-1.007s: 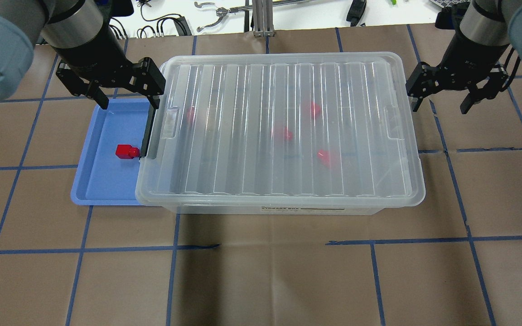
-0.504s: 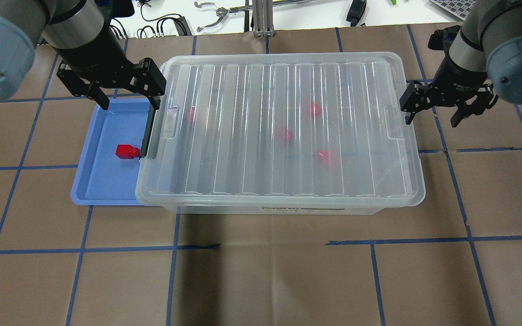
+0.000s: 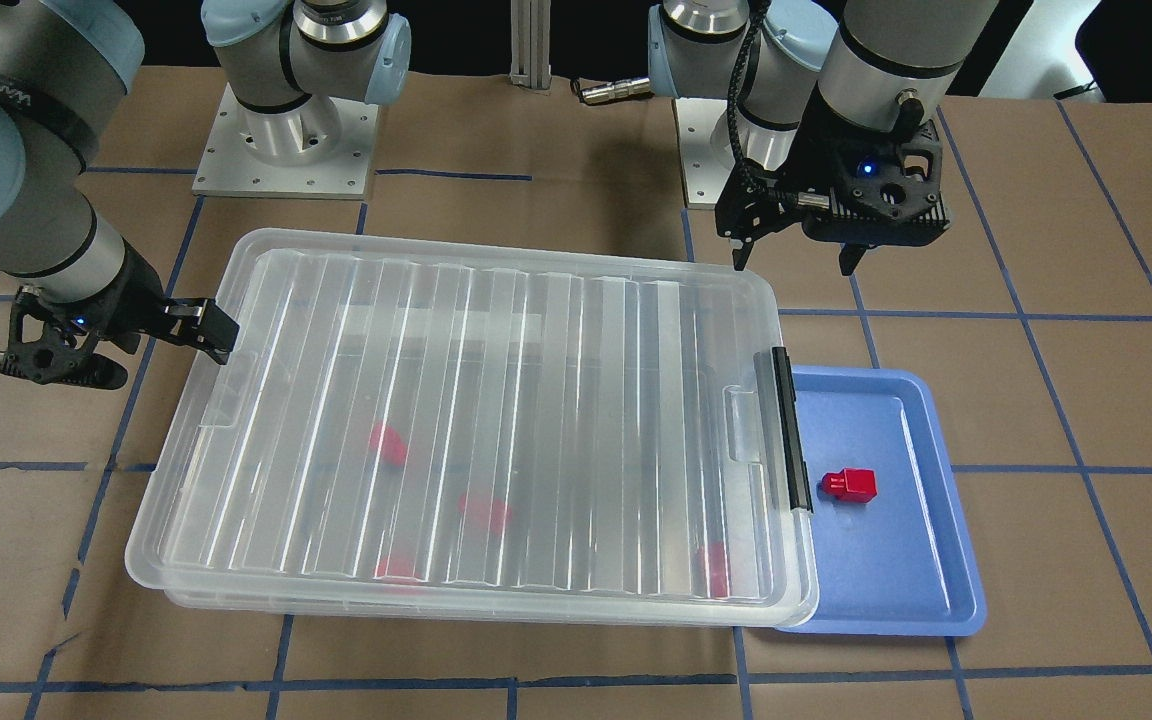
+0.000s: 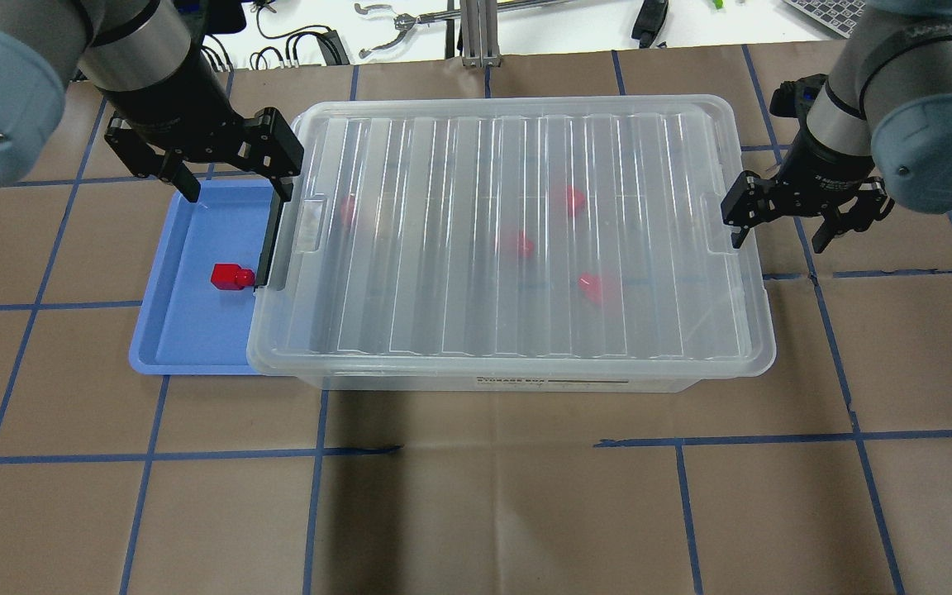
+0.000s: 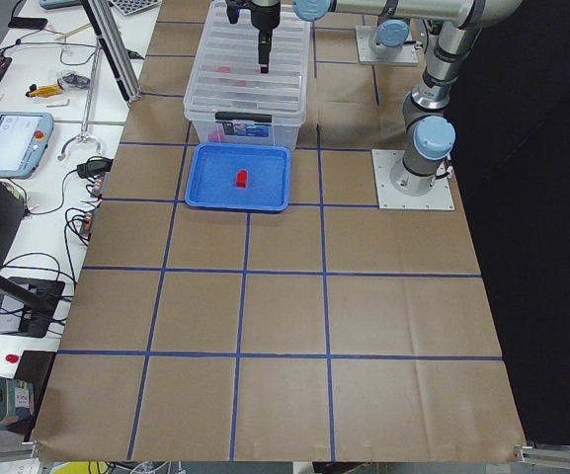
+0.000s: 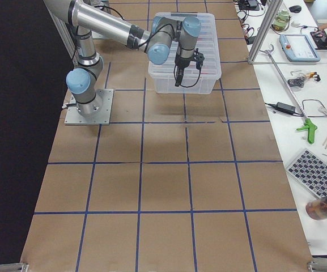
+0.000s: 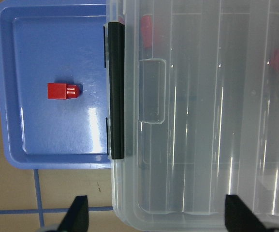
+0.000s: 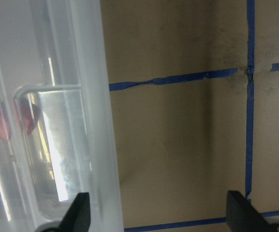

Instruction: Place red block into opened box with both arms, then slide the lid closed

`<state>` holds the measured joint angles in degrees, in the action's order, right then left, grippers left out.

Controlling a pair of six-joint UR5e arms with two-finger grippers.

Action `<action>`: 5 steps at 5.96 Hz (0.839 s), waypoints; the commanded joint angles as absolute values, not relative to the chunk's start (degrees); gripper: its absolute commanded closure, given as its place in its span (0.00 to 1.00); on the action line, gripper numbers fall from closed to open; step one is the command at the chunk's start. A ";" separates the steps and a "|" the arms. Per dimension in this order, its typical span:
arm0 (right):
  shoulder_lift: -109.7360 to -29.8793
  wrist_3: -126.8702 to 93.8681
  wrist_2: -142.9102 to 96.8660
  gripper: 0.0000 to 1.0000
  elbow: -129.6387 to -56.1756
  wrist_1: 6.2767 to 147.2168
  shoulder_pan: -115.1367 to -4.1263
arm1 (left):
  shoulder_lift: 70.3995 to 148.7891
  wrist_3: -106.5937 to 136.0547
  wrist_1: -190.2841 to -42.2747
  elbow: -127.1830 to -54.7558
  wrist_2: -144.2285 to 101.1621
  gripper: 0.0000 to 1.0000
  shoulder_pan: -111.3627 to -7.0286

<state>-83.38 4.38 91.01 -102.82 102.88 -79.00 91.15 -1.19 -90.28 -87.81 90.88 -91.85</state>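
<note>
The clear ribbed lid (image 4: pixel 459 281) lies on the box (image 4: pixel 525 383), its left end overhanging the blue tray (image 4: pixel 187 330). Several red blocks show blurred through the lid. One red block (image 4: pixel 230 277) (image 3: pixel 850 485) (image 7: pixel 62 90) sits in the tray beside the black latch bar (image 4: pixel 271 240) (image 7: pixel 115 92). My left gripper (image 4: pixel 235 192) (image 3: pixel 793 265) hangs open above the lid's left end, one finger over the tray side, one over the lid. My right gripper (image 4: pixel 778 242) (image 3: pixel 151 350) is open at the lid's right rim, straddling its edge in the right wrist view.
Brown paper with blue tape lines covers the table. Cables, tools and a metal post lie beyond the far edge (image 4: pixel 476 33). Both arm bases (image 3: pixel 286 140) stand behind the box in the front-facing view.
My right gripper has swung in and toward the near side, coming down to the lid's right rim. The left gripper, lid and blocks have stayed put.
</note>
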 commanded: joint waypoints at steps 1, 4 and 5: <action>-83.32 6.31 91.49 0.00 -103.10 103.45 -78.84 | 91.14 -2.55 -90.26 -88.07 90.79 0.01 -91.85; -82.97 13.68 92.11 0.00 -103.10 105.81 -78.05 | 91.14 -7.86 -90.26 -88.42 90.62 0.01 -91.76; -82.97 16.93 92.02 0.00 -103.10 105.82 -76.74 | 91.14 -13.48 -90.35 -88.50 90.70 0.01 -91.32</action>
<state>-82.98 13.83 92.02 -103.09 105.51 -77.79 91.12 -8.48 -90.29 -88.39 90.74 -91.67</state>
